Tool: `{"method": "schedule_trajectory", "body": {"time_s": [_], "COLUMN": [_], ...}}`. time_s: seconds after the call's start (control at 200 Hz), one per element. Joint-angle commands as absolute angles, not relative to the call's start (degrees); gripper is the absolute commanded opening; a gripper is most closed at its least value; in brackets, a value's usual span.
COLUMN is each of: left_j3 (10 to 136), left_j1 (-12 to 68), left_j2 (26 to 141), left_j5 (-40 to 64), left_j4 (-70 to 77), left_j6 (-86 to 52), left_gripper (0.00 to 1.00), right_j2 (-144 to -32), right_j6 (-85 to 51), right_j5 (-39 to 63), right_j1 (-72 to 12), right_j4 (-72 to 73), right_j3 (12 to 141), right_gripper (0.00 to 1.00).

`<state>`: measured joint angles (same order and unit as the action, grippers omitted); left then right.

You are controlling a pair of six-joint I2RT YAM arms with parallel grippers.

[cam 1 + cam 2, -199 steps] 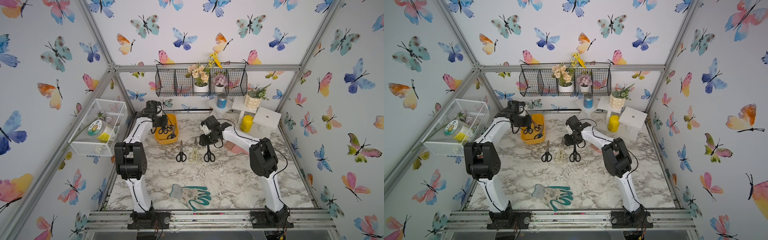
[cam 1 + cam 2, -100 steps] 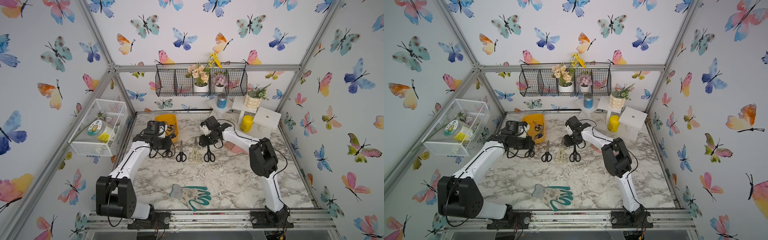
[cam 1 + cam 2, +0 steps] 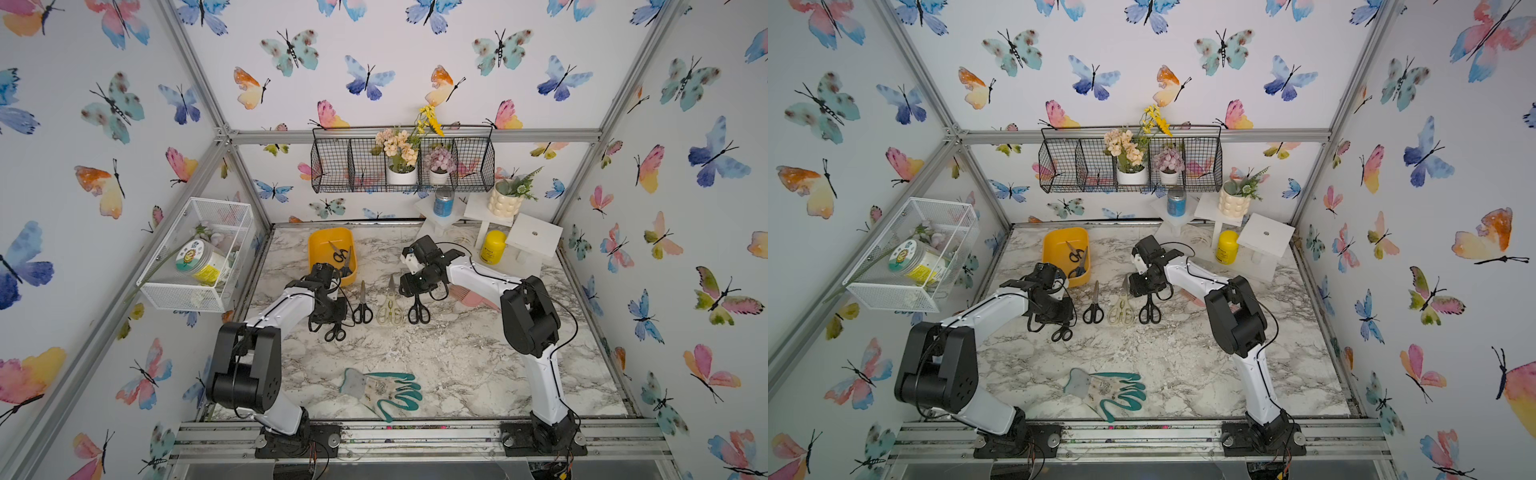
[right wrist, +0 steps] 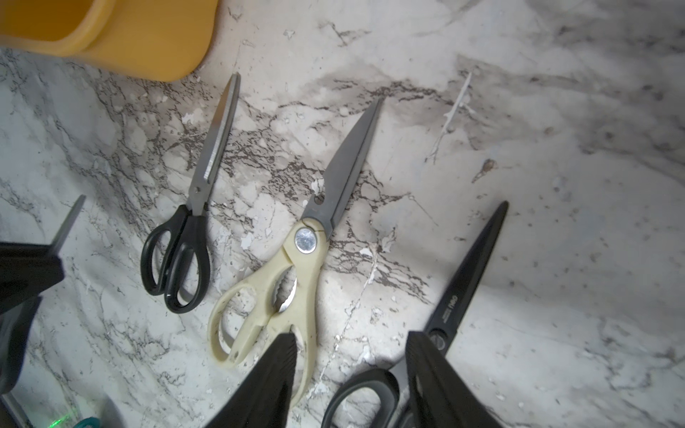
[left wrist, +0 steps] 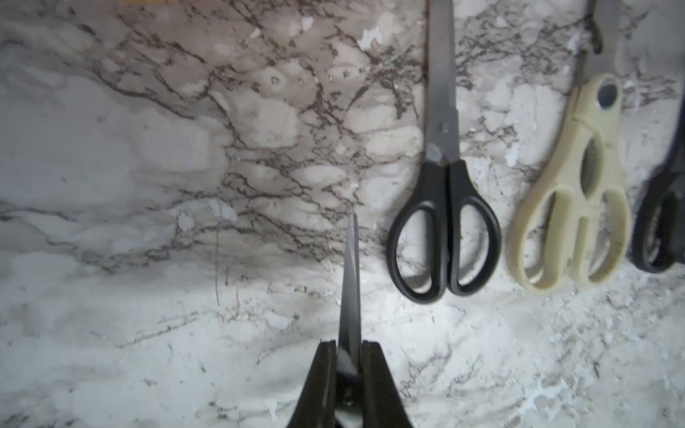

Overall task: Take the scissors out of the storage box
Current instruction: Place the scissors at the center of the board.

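In both top views: yellow storage box at the back of the marble tabletop, on the left arm's side, two pairs of scissors lying inside. Left gripper just in front of the box, clenched on the held scissors, black handles sticking out toward the front. Beside it, in a row on the marble: black-handled pair, cream kitchen shears, all-black pair, right gripper above the last.

Left wrist view: fingers pinched tight on the steel blades of the held scissors, tip over bare marble; unclear whether touching it.

Right wrist view: right gripper released, jaws wide apart, grasping nothing, a handle loop of the all-black pair visible between them. Corner of the storage box at the frame edge.
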<state>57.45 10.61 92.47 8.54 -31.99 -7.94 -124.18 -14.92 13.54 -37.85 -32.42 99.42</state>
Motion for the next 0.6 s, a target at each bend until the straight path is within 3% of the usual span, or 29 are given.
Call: {"method": "schedule_trajectory", "body": {"time_s": [0.0,0.596], "left_j3": [61.6,68.6], "left_j1": [10.3,8.8], "left_j2": [96.9,108.4], "left_j5": [3.5,3.1], "left_j4": [-29.2,-25.3], "left_j6": [-7.1,-7.7], "left_gripper": [0.04,0.09], "right_j2": [-121.5,-121.8], "right_j6": [-14.3,-14.8], "right_j5": [13.4,13.4], "right_j1": [-38.0,-38.0], "right_j4": [-31.7,-31.4], "right_j3": [98.7,97.6], "right_gripper": [0.53,0.54]}}
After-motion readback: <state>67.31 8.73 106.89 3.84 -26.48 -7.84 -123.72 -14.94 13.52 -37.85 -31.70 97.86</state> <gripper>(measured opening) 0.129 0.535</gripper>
